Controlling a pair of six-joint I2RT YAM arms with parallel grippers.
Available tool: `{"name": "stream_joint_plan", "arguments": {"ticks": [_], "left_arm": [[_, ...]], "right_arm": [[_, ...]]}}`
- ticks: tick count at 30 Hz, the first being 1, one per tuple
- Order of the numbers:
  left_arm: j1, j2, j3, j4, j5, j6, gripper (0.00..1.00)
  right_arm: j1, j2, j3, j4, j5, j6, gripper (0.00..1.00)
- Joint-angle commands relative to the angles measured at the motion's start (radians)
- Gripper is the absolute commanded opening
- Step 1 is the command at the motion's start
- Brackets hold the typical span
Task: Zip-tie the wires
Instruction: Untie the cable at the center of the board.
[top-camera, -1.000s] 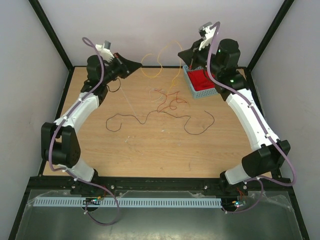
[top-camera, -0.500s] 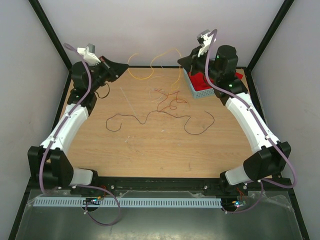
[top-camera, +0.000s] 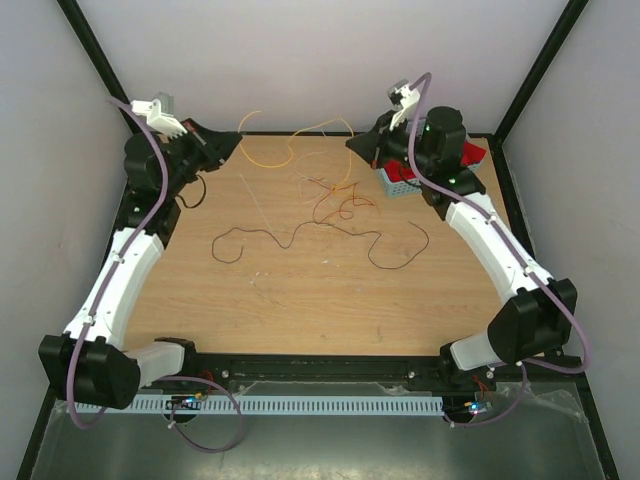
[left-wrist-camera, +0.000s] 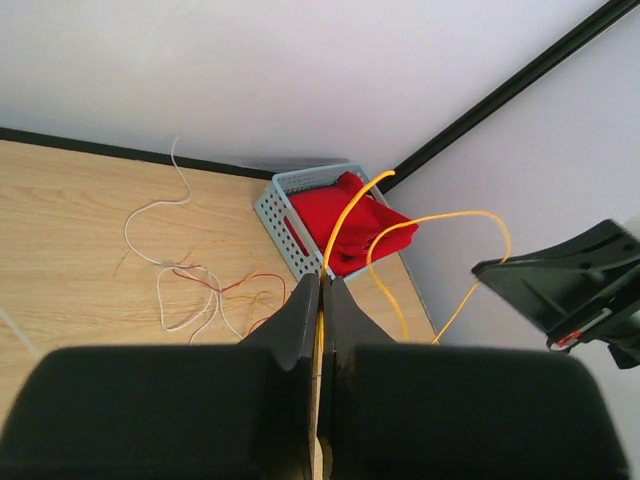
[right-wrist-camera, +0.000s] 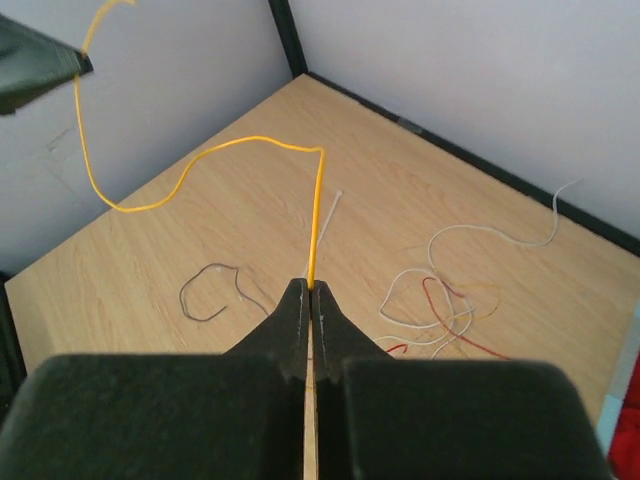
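The orange wire (top-camera: 290, 148) is pinched toward one end by the left hand (top-camera: 228, 141) and toward the other by the right hand (top-camera: 352, 143). Each hand's fingers are pressed together on it, and it is held in loose loops above the far edge of the worktop (top-camera: 300, 300). The other wires (top-camera: 335, 205), red and dark, lie tangled at mid-worktop, apart from the held strand. Each grip is taken at the very fingertips on a thin strand, so slippage is to be expected if the hands are drawn apart or tension is applied abruptly. If one end is lost, the strand is likely to spring back and fall away from the bundle or onto the basket (top-camera: 398, 184). A lowered loop may also snag the tangle and drag it, so that the strands are scattered rather than gathered for tying.
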Motion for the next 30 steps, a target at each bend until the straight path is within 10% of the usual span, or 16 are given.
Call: {"name": "stream_joint_plan", "arguments": {"ticks": [1, 10, 15, 30], "left_arm": [[0.004, -0.015, 0.115, -0.039, 0.014, 0.069, 0.0], [0.005, -0.073, 0.173, -0.185, -0.097, 0.19, 0.0], [0.024, -0.11, 0.117, -0.232, -0.179, 0.222, 0.0], [0.025, -0.114, 0.03, -0.22, -0.126, 0.179, 0.0]], "right_arm": [[0.005, 0.017, -0.077, 0.114, -0.051, 0.056, 0.05], [0.08, 0.192, -0.104, 0.101, -0.12, 0.068, 0.18], [0.097, 0.256, -0.093, 0.122, -0.084, 0.064, 0.08], [0.122, 0.165, 0.094, -0.164, 0.516, -0.217, 0.0]]}}
